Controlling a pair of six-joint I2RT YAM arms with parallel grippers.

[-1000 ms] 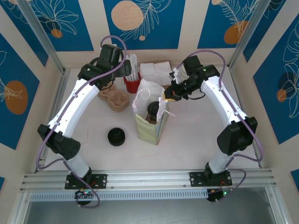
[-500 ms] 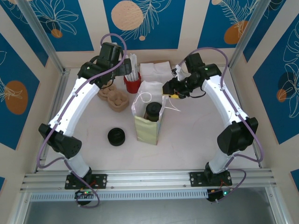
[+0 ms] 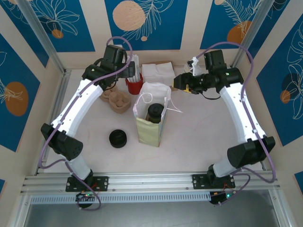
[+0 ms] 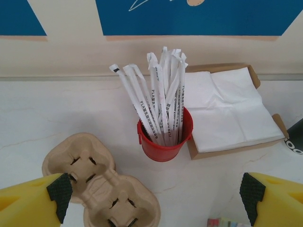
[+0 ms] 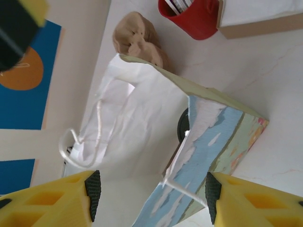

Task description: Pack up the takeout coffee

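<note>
Right gripper (image 3: 182,86) is being drawn back from the one bag (image 3: 149,132), jaws open. One takeout coffee (image 3: 154,112) is being kept inside; left gripper (image 4: 155,191) likewise open.

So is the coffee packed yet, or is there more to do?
More to do: one takeout coffee sits inside the paper bag. In hand: nothing; the right jaws stand open and clear of the bag, the left jaws open above the red cup of straws. Left: the second takeout coffee, then perhaps adding straws or napkins; I can't tell.
</note>
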